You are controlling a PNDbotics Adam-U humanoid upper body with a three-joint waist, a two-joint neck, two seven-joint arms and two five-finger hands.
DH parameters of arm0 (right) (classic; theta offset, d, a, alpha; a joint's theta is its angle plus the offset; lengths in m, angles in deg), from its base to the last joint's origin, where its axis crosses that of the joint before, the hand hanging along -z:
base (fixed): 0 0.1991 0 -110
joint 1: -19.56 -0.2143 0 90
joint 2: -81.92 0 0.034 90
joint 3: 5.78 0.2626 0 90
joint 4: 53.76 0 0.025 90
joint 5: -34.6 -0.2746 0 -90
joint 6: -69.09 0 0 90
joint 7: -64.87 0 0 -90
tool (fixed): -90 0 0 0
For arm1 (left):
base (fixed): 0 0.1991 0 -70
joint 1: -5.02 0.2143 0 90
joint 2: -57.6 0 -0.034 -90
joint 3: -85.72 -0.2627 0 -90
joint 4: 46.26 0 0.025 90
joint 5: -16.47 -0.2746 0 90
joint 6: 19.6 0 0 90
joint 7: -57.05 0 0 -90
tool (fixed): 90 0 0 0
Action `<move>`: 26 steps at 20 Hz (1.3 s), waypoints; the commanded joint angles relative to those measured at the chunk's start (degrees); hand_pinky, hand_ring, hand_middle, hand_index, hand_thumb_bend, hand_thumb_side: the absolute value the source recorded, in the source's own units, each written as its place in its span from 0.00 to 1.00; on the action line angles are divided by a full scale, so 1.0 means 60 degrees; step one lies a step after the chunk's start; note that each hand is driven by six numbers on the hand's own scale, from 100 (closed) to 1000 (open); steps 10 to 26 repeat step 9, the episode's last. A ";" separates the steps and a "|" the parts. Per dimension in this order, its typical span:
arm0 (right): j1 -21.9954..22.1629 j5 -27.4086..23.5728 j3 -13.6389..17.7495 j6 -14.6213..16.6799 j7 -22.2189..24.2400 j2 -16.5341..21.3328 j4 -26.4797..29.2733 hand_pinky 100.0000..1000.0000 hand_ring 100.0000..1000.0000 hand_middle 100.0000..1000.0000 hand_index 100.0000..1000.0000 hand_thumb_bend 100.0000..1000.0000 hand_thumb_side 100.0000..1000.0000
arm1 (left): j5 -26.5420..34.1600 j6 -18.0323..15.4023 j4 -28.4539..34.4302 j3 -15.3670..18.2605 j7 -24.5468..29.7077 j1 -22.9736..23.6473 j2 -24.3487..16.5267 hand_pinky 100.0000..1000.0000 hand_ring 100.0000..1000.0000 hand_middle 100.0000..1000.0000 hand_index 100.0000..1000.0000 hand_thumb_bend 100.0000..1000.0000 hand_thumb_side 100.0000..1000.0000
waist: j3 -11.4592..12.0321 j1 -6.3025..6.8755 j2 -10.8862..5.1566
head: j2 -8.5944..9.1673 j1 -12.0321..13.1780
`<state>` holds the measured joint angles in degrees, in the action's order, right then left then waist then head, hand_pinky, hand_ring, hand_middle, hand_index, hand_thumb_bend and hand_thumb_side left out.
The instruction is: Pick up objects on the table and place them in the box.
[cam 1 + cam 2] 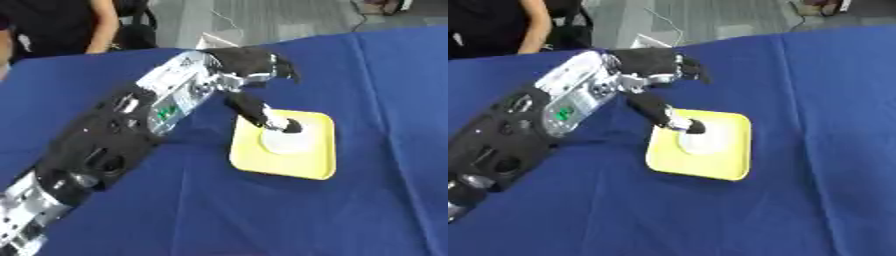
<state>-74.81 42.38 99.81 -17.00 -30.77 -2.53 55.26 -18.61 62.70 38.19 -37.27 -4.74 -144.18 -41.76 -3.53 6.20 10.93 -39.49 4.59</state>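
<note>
Yellow tray (306,167), square with rounded corners and a raised rim, lies flat on the blue-covered desk (262,220), roughly at the middle of the surface and slightly toward its right side. Its near edge faces the open blue cloth at the near side of the desk. Inside the tray rests a pale round object (287,142), white to light grey, set near the tray's middle; its exact nature cannot be made out.

Left arm (131,130), black with silver joints and a small green-lit panel on the forearm, enters from the near left corner and runs diagonally across the desk toward the far side, covering much of the left half of the cloth. It lies just beside the tray's left edge and hides the cloth behind it.

Left hand (654,62) is held above the desk beyond the tray's far left corner. One digit (662,114) extends downward and forward, its dark tip in the air above the pale round object. The other fingers (693,67) are bent over at the far side and hold nothing. No digit closes around the round object or touches it.

Beyond the far edge of the desk lies grey floor (262,20).
</note>
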 commanded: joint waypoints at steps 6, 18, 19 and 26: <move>0.0001 0.0035 0.0098 -0.0009 -0.0047 0.0273 0.0108 0.64 0.68 0.84 0.95 0.31 0.74 | 0.1067 0.0834 0.1810 0.0524 0.0411 -0.0333 -0.1041 0.93 0.91 0.86 0.92 0.55 0.81 | 0.0056 -0.0059 -0.0224 | 0.0171 -0.0115; 0.0002 0.0034 0.0098 -0.0010 -0.0047 0.0269 0.0107 0.64 0.68 0.84 0.95 0.31 0.74 | 0.1391 0.1057 0.2250 0.0757 0.0294 -0.0203 -0.1177 0.93 0.90 0.85 0.92 0.52 0.78 | 0.0069 -0.0066 -0.0214 | 0.0195 -0.0118; 0.0002 0.0034 0.0098 -0.0010 -0.0047 0.0269 0.0107 0.64 0.68 0.84 0.95 0.31 0.74 | 0.1391 0.1057 0.2250 0.0757 0.0294 -0.0203 -0.1177 0.93 0.90 0.85 0.92 0.52 0.78 | 0.0069 -0.0066 -0.0214 | 0.0195 -0.0118; 0.0002 0.0034 0.0098 -0.0010 -0.0047 0.0269 0.0107 0.64 0.68 0.84 0.95 0.31 0.74 | 0.1391 0.1057 0.2250 0.0757 0.0294 -0.0203 -0.1177 0.93 0.90 0.85 0.92 0.52 0.78 | 0.0069 -0.0066 -0.0214 | 0.0195 -0.0118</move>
